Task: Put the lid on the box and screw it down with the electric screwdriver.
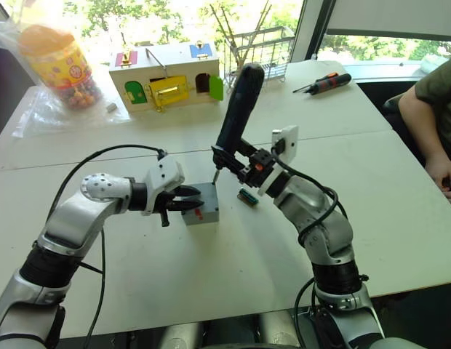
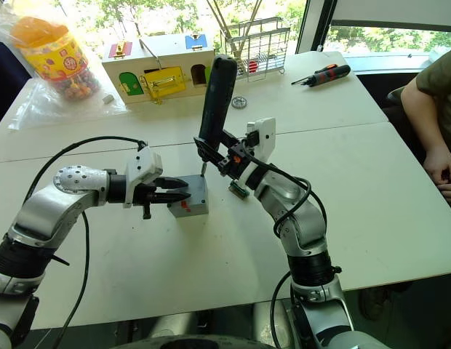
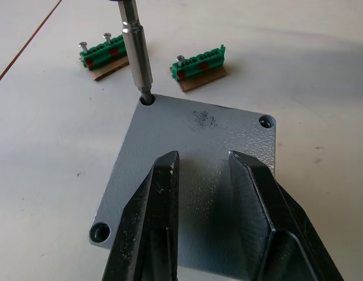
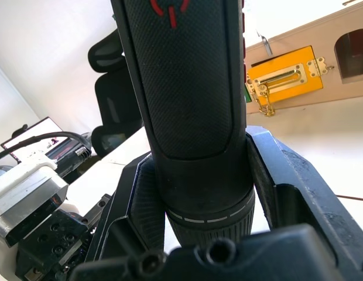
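Note:
The grey lid (image 3: 199,146) lies flat on the grey box (image 1: 202,212), which stands mid-table and carries a small red mark on its side. My left gripper (image 1: 183,201) reaches in from the left, its black fingers (image 3: 152,228) spread slightly just over the lid with nothing between them. My right gripper (image 1: 236,161) is shut on the black electric screwdriver (image 1: 236,102), held nearly upright. The screwdriver's metal bit (image 3: 137,52) sits in the lid's far corner hole. The other three corner holes look empty.
Two green strips holding screws (image 3: 199,61) lie just to the right of the box. At the back stand a wooden latch box (image 1: 167,80), a candy jar (image 1: 60,62), a wire basket (image 1: 258,43) and a small manual screwdriver (image 1: 324,82). A person's arm (image 1: 429,123) rests at the right edge.

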